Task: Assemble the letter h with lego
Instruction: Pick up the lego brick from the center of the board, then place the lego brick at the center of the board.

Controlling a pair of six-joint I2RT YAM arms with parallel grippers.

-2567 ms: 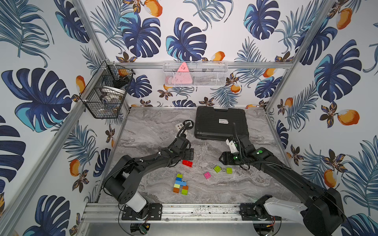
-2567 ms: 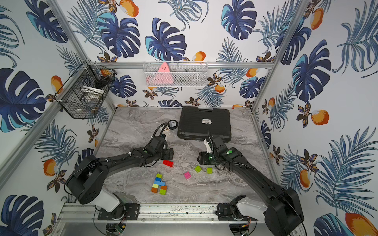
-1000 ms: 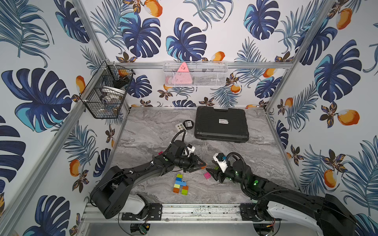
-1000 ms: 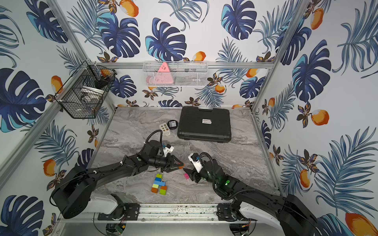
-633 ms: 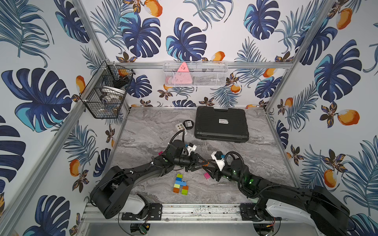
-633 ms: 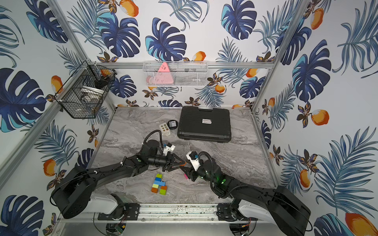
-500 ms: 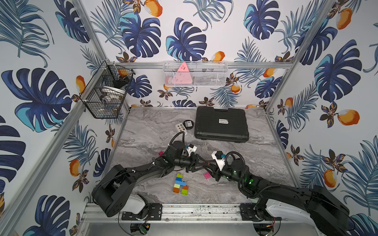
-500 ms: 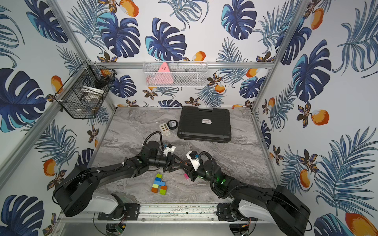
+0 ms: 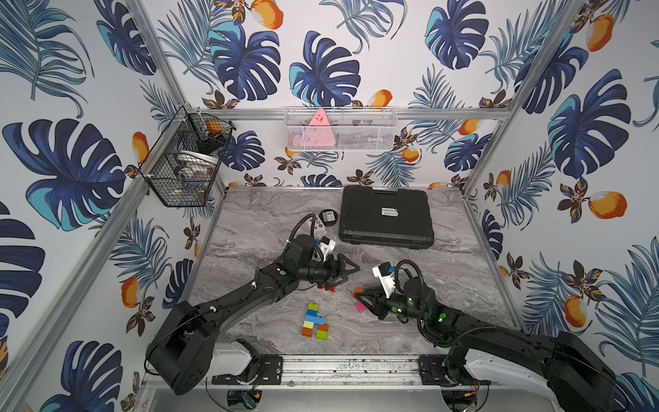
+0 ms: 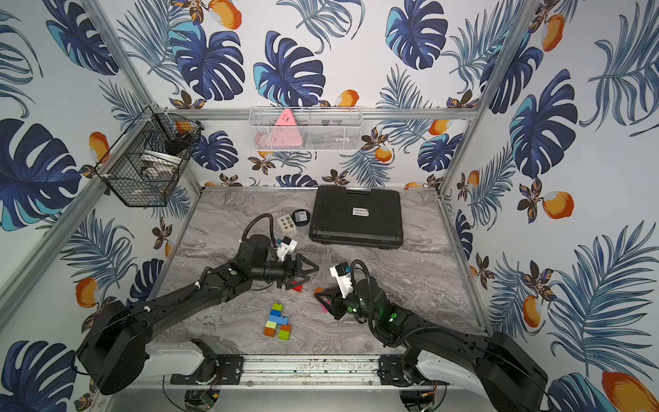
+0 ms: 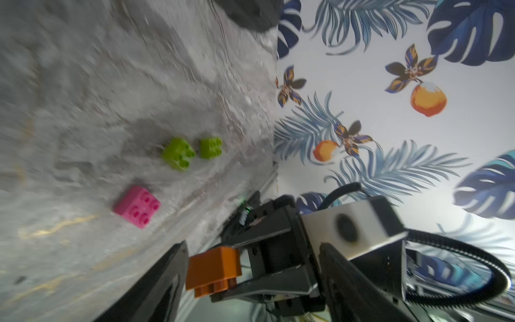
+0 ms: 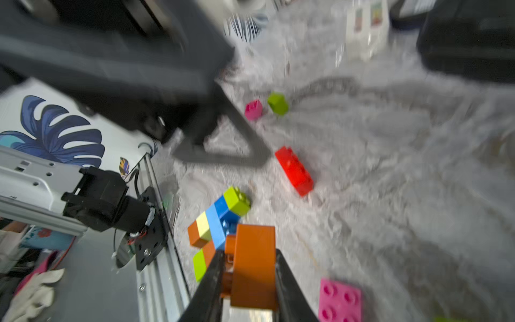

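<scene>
Evidently the h is only partly built: a short stack of green, blue and orange bricks is lying near the front of the table. The right gripper is pinching an orange brick tightly, off the table beside the stack. The left gripper is hovering wide and empty over the red brick. A pink brick and two green bricks are waiting loose.

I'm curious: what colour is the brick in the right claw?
Orange brick, best seen in the right wrist view.

Bright, even light in both top views, soft shadows on the tabletop — heavy motion blur in right wrist view, milder in left.
</scene>
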